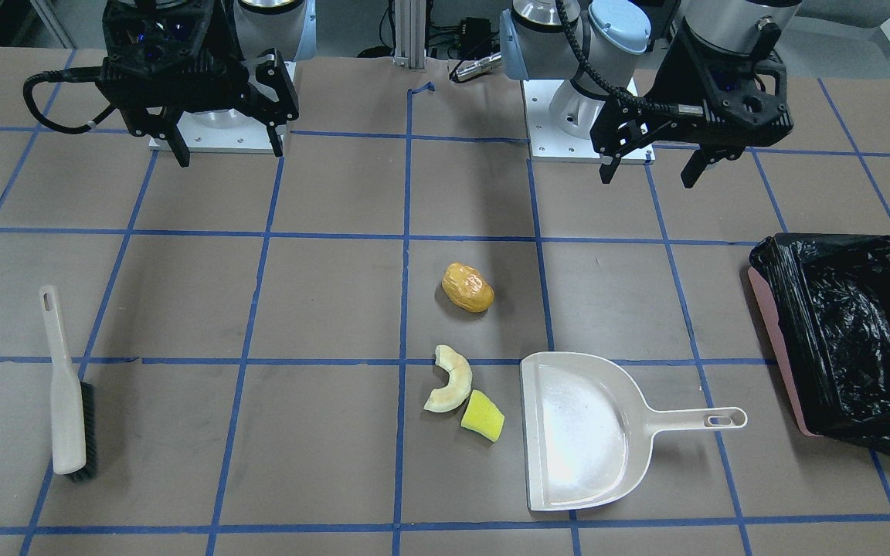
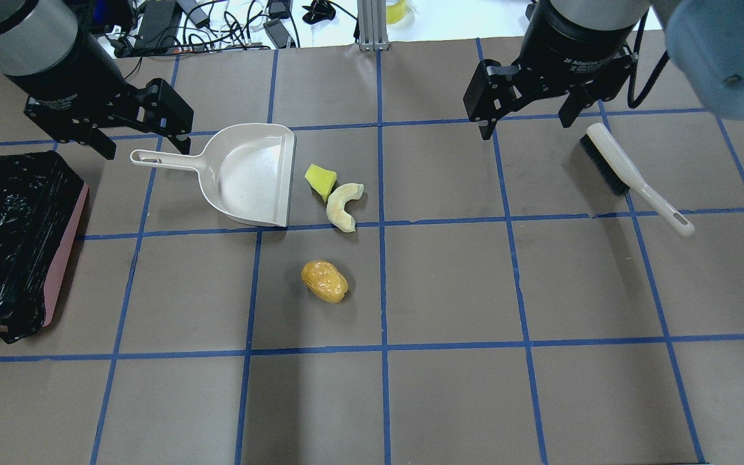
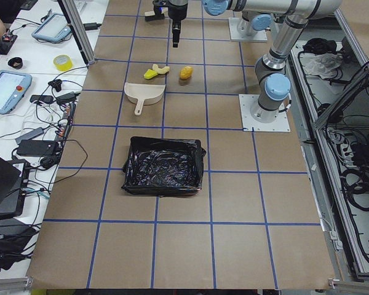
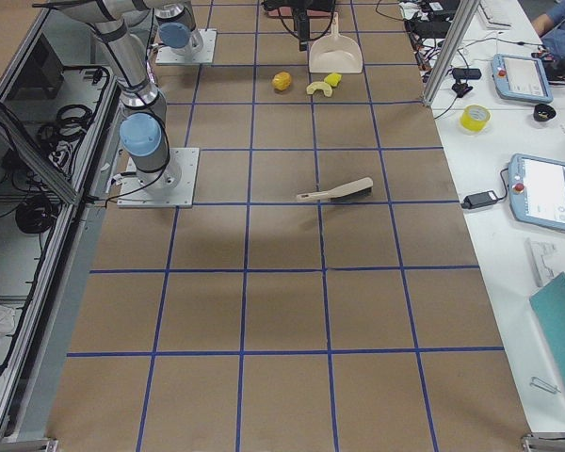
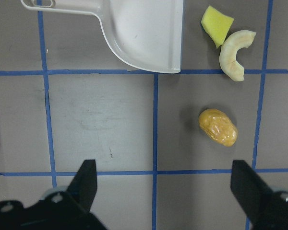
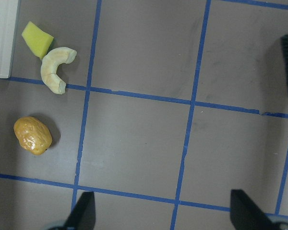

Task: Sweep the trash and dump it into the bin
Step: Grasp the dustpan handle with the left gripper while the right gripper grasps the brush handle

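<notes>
Overhead exterior: left claw [image 2: 144, 141] and right claw [image 2: 526, 126] gape wide over blue-gridded table [image 2: 449, 278].

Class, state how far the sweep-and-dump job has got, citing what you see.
Done: nothing; the potato lump, crescent and wedge lie on the table, outside the dustpan. In hand: nothing; left claw and right claw hang open, empty. Remaining: grasping brush and dustpan, sweeping, dumping into the bin.

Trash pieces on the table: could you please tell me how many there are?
3. The yellow-green wedge lies by the open edge of the dustpan, the cream crescent right beside it, and the orange-brown lump sits apart, nearer the robot. None looks hidden.
</notes>
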{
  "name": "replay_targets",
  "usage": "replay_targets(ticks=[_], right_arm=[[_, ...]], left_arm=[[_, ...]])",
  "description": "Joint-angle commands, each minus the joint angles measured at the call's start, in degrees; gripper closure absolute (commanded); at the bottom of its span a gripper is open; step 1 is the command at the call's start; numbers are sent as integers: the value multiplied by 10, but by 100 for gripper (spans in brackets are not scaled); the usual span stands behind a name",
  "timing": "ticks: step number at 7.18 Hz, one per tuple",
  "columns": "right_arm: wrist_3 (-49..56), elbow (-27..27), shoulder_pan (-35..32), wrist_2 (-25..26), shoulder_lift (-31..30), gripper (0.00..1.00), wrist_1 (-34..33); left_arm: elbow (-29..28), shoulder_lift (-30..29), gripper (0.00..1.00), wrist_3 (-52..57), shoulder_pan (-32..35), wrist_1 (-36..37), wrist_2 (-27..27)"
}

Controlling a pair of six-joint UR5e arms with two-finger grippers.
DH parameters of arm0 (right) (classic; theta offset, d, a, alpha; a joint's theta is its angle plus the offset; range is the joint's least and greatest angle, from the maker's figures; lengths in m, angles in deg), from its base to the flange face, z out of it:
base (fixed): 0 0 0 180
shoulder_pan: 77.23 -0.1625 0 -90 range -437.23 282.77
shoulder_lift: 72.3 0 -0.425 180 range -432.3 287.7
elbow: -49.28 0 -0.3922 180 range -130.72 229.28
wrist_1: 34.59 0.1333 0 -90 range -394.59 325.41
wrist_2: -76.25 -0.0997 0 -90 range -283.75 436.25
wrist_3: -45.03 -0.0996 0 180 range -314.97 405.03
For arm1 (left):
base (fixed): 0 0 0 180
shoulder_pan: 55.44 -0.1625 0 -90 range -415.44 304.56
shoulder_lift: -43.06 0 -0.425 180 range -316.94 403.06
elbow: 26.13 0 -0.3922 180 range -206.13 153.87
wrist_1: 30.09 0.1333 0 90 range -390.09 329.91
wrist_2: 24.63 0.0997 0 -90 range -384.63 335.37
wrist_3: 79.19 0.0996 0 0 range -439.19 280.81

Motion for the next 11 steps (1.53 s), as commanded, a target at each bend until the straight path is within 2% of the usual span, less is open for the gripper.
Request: replay_targets(ticks=[1, 3, 4, 6, 7, 9, 10, 11], right_arm=[[-2, 2, 0, 1, 0, 0, 2], [2, -6, 12, 9, 2, 0, -7], [52, -19, 44, 20, 4, 0, 1], [217, -75, 143, 18, 5, 0, -10], [326, -112, 200, 19, 16, 0, -53], [502, -184, 278, 29, 53, 0, -176], [552, -195, 298, 54, 83, 1, -215], [576, -199, 312, 62, 116, 1, -221]], left_arm=[[2, 0, 0, 0, 0, 0, -1], [6, -2, 0, 6, -2, 0, 3], [6, -11, 0, 13, -11, 5, 4], [8, -32, 0, 115, -48, 8, 4], [8, -49, 0, 149, -86, 32, -2], [7, -90, 0, 249, -112, 79, 5], [8, -112, 0, 299, -126, 106, 6], [8, -133, 0, 385, -152, 123, 0]])
